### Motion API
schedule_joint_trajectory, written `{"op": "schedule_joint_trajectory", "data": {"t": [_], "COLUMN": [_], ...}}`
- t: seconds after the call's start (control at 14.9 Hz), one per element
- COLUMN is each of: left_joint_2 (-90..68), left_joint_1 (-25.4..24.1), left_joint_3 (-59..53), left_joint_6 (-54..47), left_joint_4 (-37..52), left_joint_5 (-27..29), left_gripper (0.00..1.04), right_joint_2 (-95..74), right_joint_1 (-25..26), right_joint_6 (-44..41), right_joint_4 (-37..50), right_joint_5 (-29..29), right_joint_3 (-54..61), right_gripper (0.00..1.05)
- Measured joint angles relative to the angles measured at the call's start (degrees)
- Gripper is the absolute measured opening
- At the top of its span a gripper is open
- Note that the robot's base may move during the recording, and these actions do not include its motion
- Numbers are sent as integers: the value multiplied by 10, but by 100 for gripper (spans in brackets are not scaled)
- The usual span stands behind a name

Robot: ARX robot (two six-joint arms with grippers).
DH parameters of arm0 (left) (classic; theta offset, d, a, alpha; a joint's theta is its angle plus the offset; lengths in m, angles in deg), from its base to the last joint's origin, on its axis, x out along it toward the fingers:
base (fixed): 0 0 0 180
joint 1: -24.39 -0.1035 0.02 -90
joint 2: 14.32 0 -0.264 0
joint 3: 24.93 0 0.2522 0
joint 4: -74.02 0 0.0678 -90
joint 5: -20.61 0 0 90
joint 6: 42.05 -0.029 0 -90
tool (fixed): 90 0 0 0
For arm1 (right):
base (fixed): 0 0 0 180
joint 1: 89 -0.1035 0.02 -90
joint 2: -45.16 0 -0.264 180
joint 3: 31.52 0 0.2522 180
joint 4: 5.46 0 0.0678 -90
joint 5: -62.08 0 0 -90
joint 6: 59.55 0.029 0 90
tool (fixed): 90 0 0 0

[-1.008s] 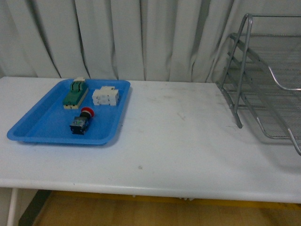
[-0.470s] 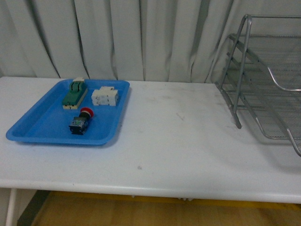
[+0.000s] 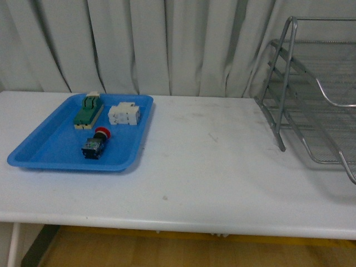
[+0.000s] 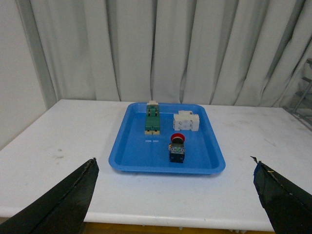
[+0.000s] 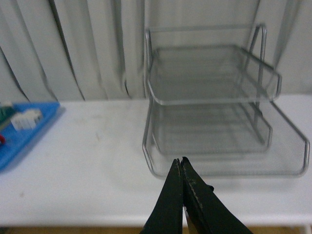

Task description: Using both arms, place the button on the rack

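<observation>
The button (image 3: 95, 143), with a red cap on a dark body, lies in the blue tray (image 3: 44, 150) at the table's left. The silver wire rack (image 3: 285, 83) stands at the far right. Neither arm shows in the front view. In the left wrist view my left gripper (image 4: 173, 159) is open wide, its fingers well apart and short of the table's near edge, with the button (image 4: 177, 147) in the tray beyond them. In the right wrist view my right gripper (image 5: 179, 160) is shut on nothing and points at the rack (image 5: 214, 97) from in front of it.
A green-and-cream switch block (image 3: 88, 111) and a white breaker (image 3: 124, 114) lie at the back of the tray. A grey curtain (image 3: 167, 44) hangs behind the white table (image 3: 211, 167). Bare table surface lies between the tray and the rack.
</observation>
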Motion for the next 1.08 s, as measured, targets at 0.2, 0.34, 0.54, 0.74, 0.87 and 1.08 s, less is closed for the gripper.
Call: {"op": "schedule_joint_trajectory", "data": {"t": [0.2, 0.34, 0.54, 0.74, 0.87, 1.08], "left_joint_2": [0, 0, 0, 0, 0, 0], "left_joint_1": [0, 0, 0, 0, 0, 0], "left_joint_3": [0, 0, 0, 0, 0, 0], "left_joint_6": [0, 0, 0, 0, 0, 0], "left_joint_4": [0, 0, 1, 0, 0, 0], "left_joint_5": [0, 0, 0, 0, 0, 0], "left_gripper": [98, 98, 98, 98, 98, 98], "right_joint_2": [115, 118, 118, 119, 119, 118], "right_joint_1": [-42, -117, -150, -151, -151, -151], "right_joint_6": [-6, -6, -6, -6, -7, -7], "right_joint_4": [-107, -122, -121, -121, -121, -121], "right_joint_5": [-41, -127, -153, -153, -153, -153], "right_joint_3": [0, 0, 0, 0, 0, 0], "right_gripper": [2, 2, 2, 2, 16, 63]}}
